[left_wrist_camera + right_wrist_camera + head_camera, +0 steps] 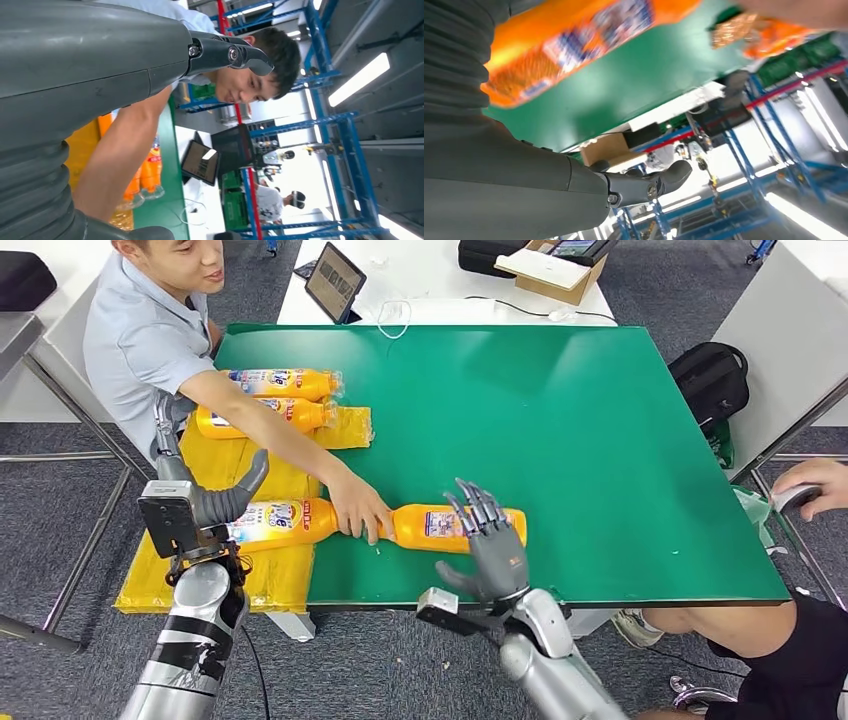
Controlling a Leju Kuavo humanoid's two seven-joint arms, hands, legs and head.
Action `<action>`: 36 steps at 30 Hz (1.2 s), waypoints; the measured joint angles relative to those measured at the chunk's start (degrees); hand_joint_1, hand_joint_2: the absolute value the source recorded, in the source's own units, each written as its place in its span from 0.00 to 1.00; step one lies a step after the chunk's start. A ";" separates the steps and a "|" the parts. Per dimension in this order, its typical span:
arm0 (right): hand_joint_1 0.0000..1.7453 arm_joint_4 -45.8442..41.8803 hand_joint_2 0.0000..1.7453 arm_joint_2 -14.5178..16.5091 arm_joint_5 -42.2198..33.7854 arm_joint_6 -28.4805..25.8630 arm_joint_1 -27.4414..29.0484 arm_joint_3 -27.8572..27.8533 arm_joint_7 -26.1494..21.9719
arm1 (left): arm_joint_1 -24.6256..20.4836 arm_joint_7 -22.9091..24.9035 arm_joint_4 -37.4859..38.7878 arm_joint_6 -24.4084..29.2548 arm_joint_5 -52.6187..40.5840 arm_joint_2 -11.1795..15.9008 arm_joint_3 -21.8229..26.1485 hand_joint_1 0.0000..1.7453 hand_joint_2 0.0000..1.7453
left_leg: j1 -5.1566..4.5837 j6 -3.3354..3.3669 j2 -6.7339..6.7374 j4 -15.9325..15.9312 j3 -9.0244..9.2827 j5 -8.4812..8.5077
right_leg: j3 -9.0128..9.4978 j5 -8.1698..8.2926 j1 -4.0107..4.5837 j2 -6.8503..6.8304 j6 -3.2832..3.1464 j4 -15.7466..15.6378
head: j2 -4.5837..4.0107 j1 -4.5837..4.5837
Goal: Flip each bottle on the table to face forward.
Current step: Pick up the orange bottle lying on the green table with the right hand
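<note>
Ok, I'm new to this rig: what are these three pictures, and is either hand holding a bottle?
The wide picture is the robot's own head view, looking down at the green table. The other two come from cameras at its wrists, so they look tilted. Four orange bottles lie on their sides: two far ones and one near the left hand, all on yellow bags, and one on the green. A person's hand reaches between the near two. The left hand and the right hand are open, holding nothing.

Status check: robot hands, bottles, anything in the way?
Left robot hand open by left bottle. Right robot hand open over near bottle, not gripping. Two bottles lying at back left. Person's hand between the near bottles, blocking.
</note>
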 joint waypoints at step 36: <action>0.00 20.27 1.00 1.22 6.98 7.37 -12.69 1.26 8.18 | -0.07 6.14 -0.13 -0.02 -6.39 -0.54 -4.58 0.00 1.00 | 0.00 0.01 -0.01 0.01 -0.01 0.01 | 0.00 0.00 0.00 -0.01 0.00 0.01 | 0.00 0.01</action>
